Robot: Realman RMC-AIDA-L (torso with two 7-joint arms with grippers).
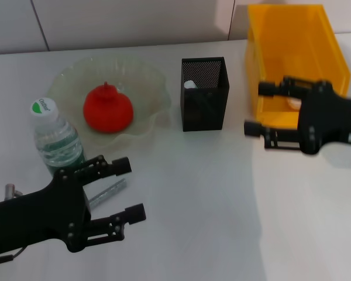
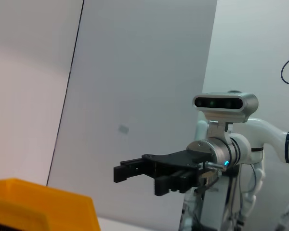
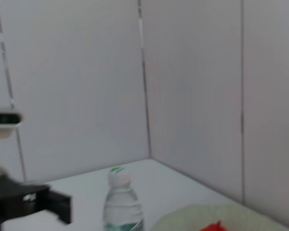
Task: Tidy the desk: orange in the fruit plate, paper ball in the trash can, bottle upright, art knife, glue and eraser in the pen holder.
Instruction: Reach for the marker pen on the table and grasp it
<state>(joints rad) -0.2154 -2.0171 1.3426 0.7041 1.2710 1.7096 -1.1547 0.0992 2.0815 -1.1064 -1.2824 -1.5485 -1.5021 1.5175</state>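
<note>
Nearest me, left gripper (image 1: pixel 123 190) hangs wide open and empty. Glue (image 1: pixel 107 193) lies just behind it, beside the bottle (image 1: pixel 57 140), slanting toward the holder (image 1: pixel 204 93). Right gripper (image 1: pixel 258 109), open, moves past the holder.

— Where's the left hand (image 1: pixel 131 190) right now?

— Low and near the robot's body, black arm reaching to the right, both fingers spread wide with nothing between them.

— And the right hand (image 1: pixel 259 108)?

— Farther out and held higher, wrist level, pointing across toward the left one. Its fingers (image 2: pixel 130 168) stand apart too, gripping nothing.
</note>
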